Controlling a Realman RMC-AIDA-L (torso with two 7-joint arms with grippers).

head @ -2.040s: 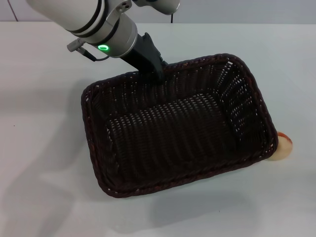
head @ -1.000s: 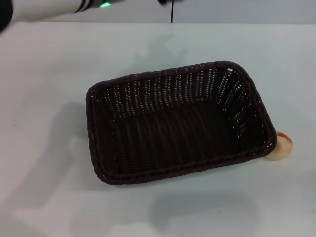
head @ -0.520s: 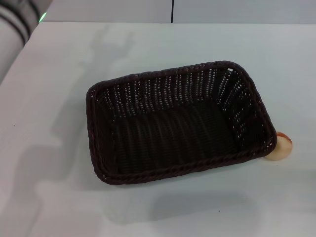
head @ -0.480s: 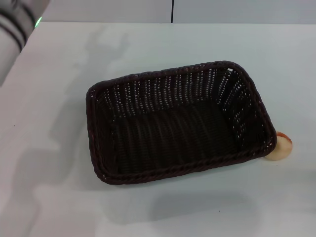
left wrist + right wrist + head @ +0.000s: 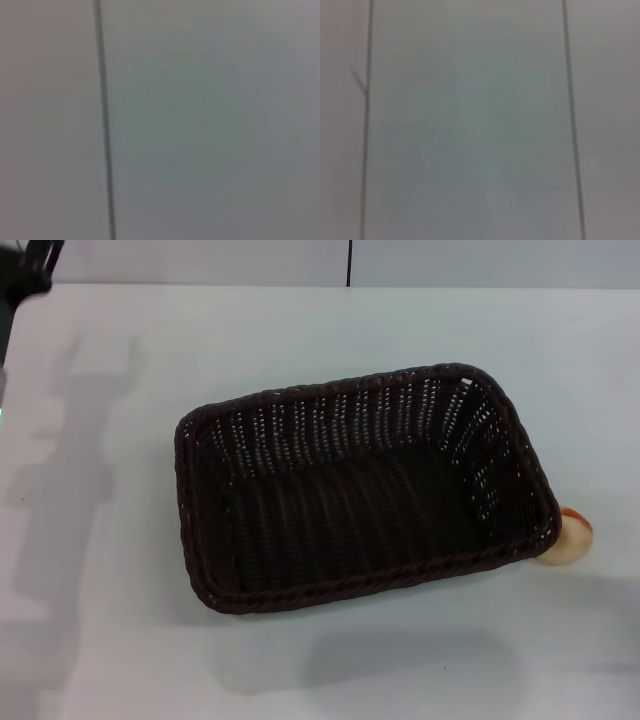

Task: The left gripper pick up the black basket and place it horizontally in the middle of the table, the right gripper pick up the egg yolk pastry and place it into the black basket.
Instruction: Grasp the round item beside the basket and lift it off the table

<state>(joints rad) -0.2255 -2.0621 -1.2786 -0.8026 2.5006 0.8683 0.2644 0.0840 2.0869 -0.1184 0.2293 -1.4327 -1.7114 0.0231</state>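
The black basket rests flat on the white table near the middle, long side running left to right and slightly skewed, and it is empty. The egg yolk pastry lies on the table against the outside of the basket's near right corner, partly hidden by the rim. A dark part of my left gripper shows at the far top left corner, well away from the basket and holding nothing I can see. My right gripper is out of view. Both wrist views show only a plain grey surface with thin dark lines.
The left arm's shadow falls on the table at the left side. A wall with a dark vertical seam stands behind the table's far edge.
My left gripper let go of the basket's far rim and drew away up and to the left, almost out of view. The basket settled flat. The pastry has not moved.
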